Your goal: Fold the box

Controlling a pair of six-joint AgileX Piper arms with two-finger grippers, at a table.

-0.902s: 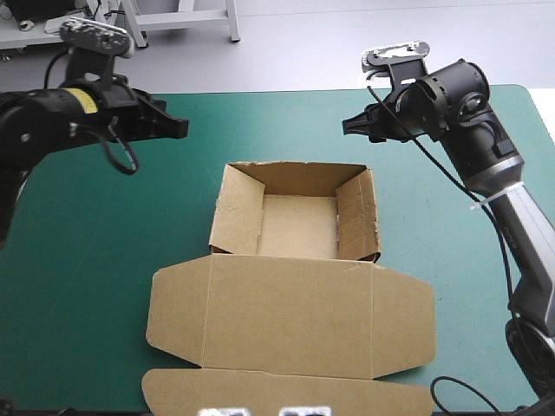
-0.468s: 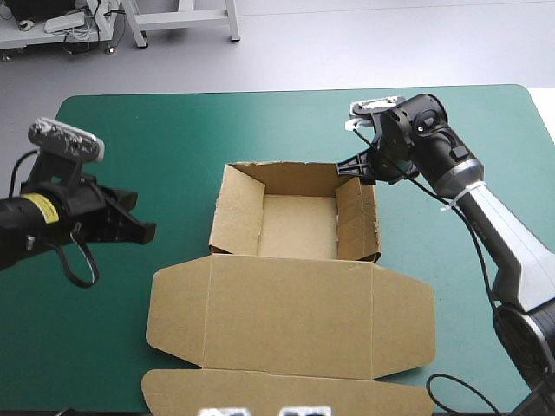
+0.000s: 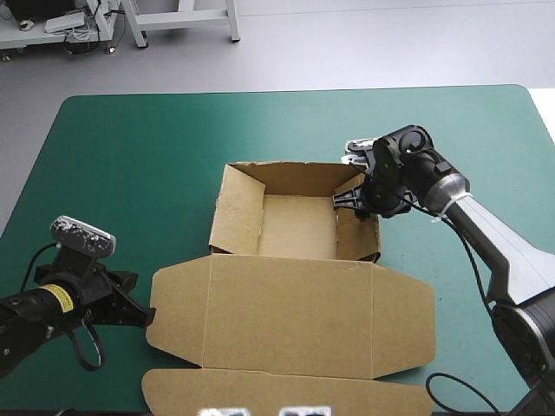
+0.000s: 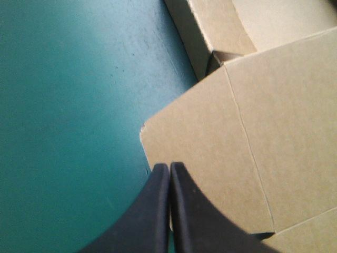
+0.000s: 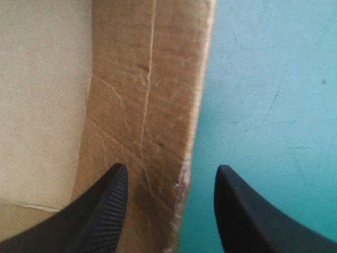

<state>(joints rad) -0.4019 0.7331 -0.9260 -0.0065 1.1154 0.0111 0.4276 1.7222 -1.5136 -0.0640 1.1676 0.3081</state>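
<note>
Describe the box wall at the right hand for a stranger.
On the teal-green table sits the brown cardboard box, an open tray with its lid flat. The wall is the tray's right side, at the open right hand. Unlike the smooth left wall, it is creased.

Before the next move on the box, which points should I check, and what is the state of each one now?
1. Box is an open tray, lid lying flat: ok.
2. Right gripper open: ok.
3. Right wall lies between its fingers: ok.
4. Left gripper shut, tip at the edge of the lid's side flap: ok.
5. Right wall's tuck holds firm: cannot tell.
</note>
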